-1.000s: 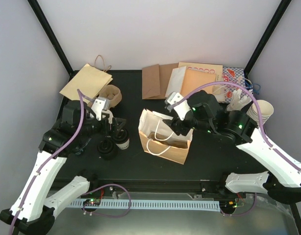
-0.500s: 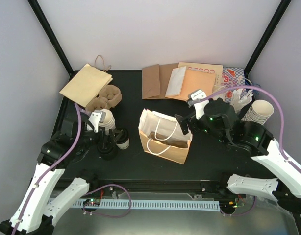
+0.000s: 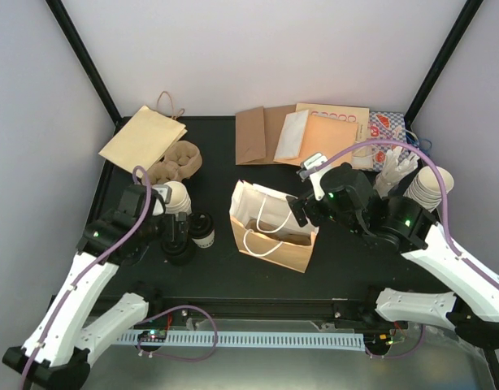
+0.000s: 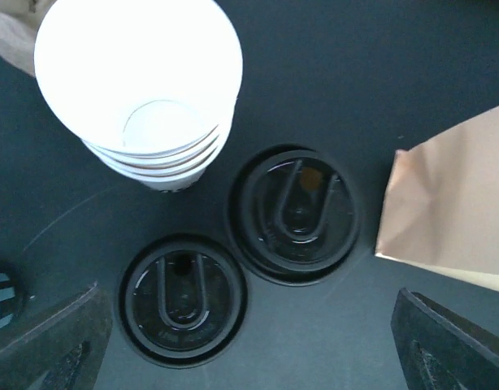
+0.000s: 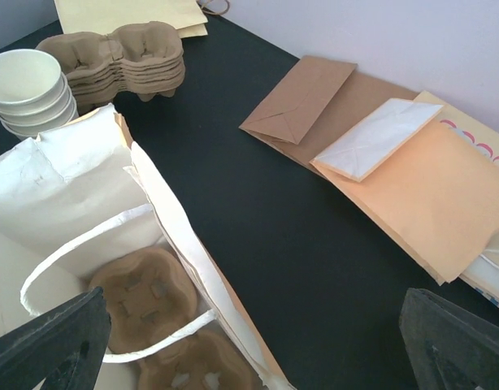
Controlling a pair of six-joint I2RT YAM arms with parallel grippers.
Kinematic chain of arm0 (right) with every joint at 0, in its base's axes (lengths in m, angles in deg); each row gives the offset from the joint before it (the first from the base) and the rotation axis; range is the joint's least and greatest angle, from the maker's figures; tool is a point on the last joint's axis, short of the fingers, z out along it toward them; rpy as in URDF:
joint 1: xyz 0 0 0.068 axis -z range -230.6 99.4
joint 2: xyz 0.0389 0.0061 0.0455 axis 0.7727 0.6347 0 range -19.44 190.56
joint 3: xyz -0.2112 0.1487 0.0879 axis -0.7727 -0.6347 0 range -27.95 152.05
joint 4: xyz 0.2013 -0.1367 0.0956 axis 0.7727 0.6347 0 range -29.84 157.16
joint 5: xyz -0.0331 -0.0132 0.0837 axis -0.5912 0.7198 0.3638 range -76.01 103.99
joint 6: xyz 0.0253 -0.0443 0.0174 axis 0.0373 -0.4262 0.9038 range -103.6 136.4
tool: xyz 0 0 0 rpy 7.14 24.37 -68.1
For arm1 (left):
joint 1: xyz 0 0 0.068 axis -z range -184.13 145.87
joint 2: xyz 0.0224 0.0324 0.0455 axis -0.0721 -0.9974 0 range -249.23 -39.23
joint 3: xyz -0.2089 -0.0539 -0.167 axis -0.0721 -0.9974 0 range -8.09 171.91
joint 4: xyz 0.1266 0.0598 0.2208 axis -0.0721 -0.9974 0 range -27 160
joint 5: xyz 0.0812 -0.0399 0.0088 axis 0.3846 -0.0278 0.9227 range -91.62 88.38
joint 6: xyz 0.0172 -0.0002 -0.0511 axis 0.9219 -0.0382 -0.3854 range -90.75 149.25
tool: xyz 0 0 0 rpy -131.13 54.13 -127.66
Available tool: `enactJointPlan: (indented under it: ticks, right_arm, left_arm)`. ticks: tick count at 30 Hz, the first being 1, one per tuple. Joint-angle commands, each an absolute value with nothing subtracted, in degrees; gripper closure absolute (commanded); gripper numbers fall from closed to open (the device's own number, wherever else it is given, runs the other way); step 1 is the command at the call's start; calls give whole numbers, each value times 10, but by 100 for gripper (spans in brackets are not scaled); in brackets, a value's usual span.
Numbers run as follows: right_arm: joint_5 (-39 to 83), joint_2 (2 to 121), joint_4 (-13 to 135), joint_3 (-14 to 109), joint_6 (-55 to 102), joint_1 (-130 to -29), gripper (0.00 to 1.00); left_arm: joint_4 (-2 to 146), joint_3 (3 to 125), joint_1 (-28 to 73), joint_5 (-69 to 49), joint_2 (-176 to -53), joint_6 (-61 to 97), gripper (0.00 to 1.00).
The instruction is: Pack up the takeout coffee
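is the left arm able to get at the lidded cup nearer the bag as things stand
Probably yes: the left gripper hangs open above that lidded cup, nothing covers it, and the bag stands apart; the second cup crowds one side.

Black table point(image 3: 233, 280): a paper carrier bag point(image 3: 284, 253) with white handles is found standing open at the centre. Just to its left, a lidded takeout cup point(image 3: 204, 234) is seen with its cream wall showing. A second lidded takeout cup point(image 3: 180, 251) is set close beside it, nearer the front edge.

The left gripper point(image 3: 177, 230) is positioned over these two cups. The right gripper point(image 3: 301, 210) is held at the bag's right rim. The jaw spread of neither can be made out from above.

A stack of lidless cups point(image 3: 177, 197) and stacked pulp cup carriers point(image 3: 180, 158) are noted behind the left gripper. Flat envelopes point(image 3: 314, 134) are laid along the back edge. Another cup stack point(image 3: 434, 183) is recorded at far right.
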State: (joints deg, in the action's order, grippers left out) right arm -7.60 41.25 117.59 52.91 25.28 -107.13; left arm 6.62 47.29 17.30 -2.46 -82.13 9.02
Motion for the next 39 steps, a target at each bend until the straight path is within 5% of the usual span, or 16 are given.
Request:
enactJointPlan:
  ticks: [1, 12, 39]
  right_arm:
    - [-89, 401, 1175, 528, 246, -1070, 0]
    - [-102, 393, 1163, 525, 240, -1070, 1]
    - [-104, 373, 1162, 496, 253, -1070, 0]
  left_arm:
    - [57, 497, 168, 20, -858, 100, 5]
    - [114, 467, 181, -91, -940, 135, 1]
    - [145, 499, 295, 71, -1092, 51, 4]
